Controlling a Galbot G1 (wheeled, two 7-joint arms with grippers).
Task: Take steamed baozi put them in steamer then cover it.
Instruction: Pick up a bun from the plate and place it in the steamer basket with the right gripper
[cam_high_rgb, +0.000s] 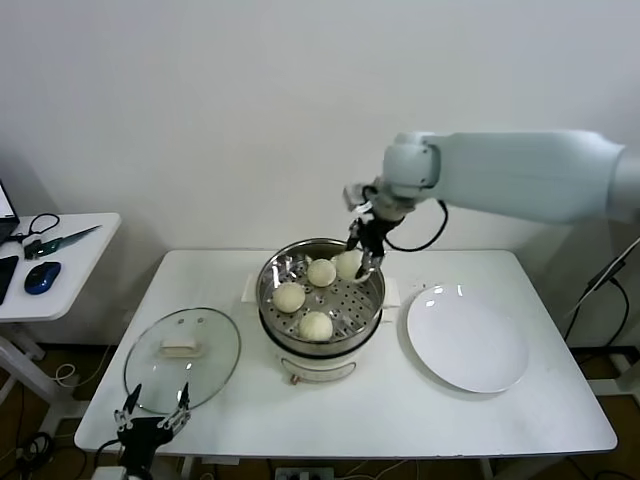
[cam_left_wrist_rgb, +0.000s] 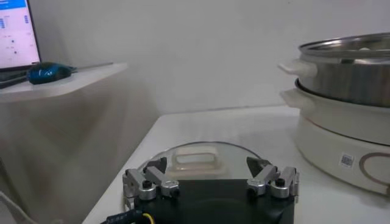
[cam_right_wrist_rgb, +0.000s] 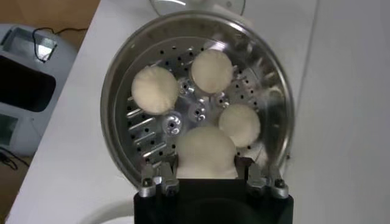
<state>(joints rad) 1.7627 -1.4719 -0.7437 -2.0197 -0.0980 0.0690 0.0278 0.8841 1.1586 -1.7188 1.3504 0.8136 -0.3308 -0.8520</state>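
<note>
The right gripper (cam_high_rgb: 364, 252) hung over the far right part of the steamer (cam_high_rgb: 321, 300), its two fingers set on either side of a steamed baozi (cam_right_wrist_rgb: 206, 153) and touching it, so it held that bun against or just above the perforated tray; which of the two could not be told. Three more baozi sat on the tray: one at the back (cam_high_rgb: 321, 272), one on the left (cam_high_rgb: 289, 296) and one at the front (cam_high_rgb: 316, 325), all apart from each other. The steel pot stood on its cream-white base in the middle of the white table (cam_high_rgb: 230, 415). A flat white plate (cam_high_rgb: 467, 340) lay just to the right of the steamer. The glass cover (cam_high_rgb: 183, 358) lay flat on the table to the left of the steamer, handle up. The left gripper (cam_high_rgb: 152, 421) hovered at the table's near left edge just in front of the cover, fingers spread apart and holding nothing. A side table (cam_high_rgb: 70, 262) with a blue mouse (cam_high_rgb: 43, 277) stood further left.
</note>
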